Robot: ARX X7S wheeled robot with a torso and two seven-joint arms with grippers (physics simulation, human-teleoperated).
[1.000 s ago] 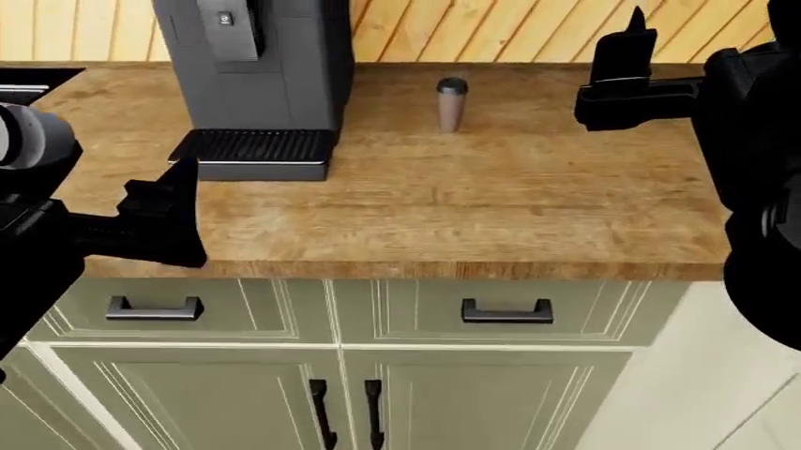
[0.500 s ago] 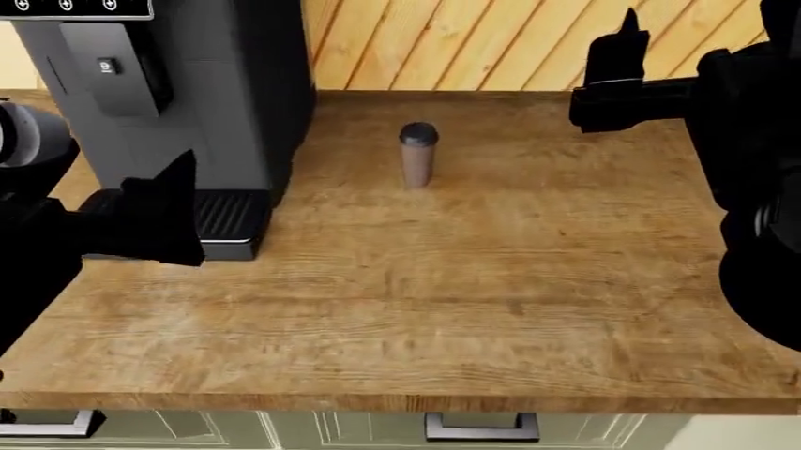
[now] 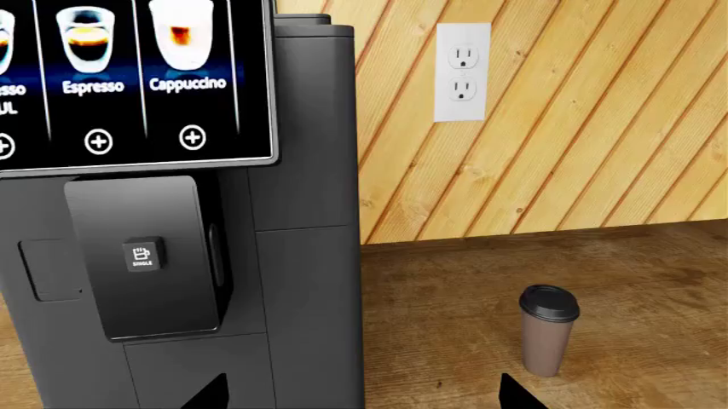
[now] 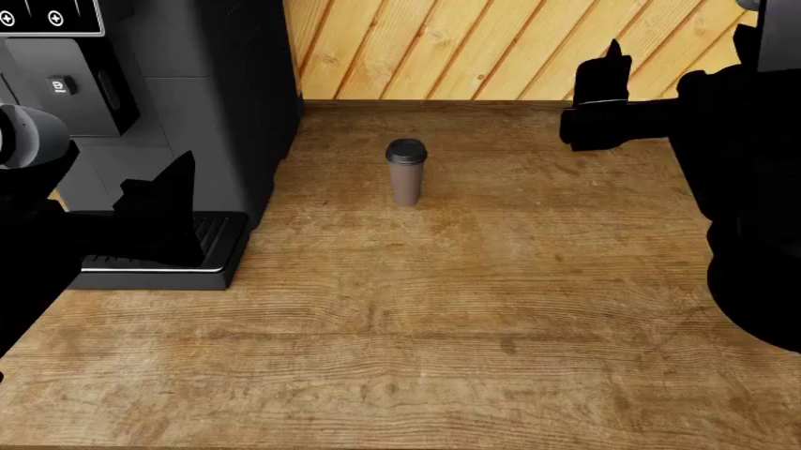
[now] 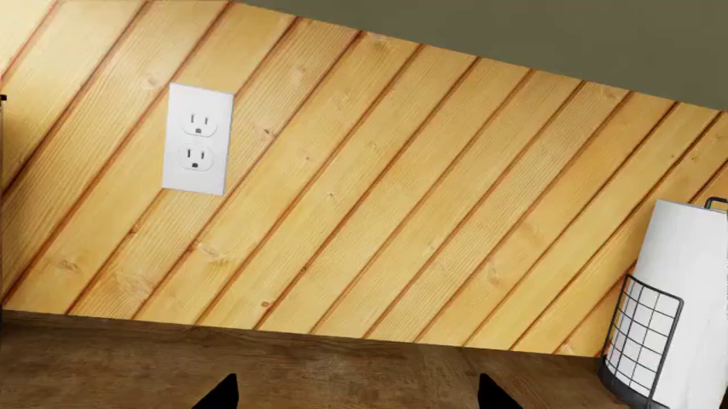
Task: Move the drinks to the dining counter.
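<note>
The left gripper (image 3: 364, 394) showed only its two dark fingertips (image 3: 211, 394) in its wrist view, set wide apart with nothing between them, so it was released and empty; the right gripper (image 5: 355, 392) showed the same spread pair of tips, also holding nothing. In the head view the left gripper (image 4: 157, 220) hung in front of the coffee machine's drip tray (image 4: 206, 246), and the right gripper (image 4: 601, 98) was raised near the back wall, well apart from the cup. The cup (image 4: 406, 172), slim and brown with a black lid, stood upright on the wooden worktop (image 4: 476, 319), just to the right of the coffee machine (image 4: 188, 84) and between the two arms. The step in hand appeared to be the approach to that cup. Doing it well would probably call for choosing one arm, bringing its open fingers level with the cup's middle, and closing on the body rather than the lid, since so tall and narrow a thing would likely tip if nudged near the top. The left wrist view gave the cup (image 3: 548, 330) from the side, plus the machine's drink panel (image 3: 125, 81) and a wall socket (image 3: 463, 72). The right wrist view missed the cup but alone showed a paper towel roll (image 5: 694, 298) in a wire holder. No cartons or white counter appeared anywhere.
</note>
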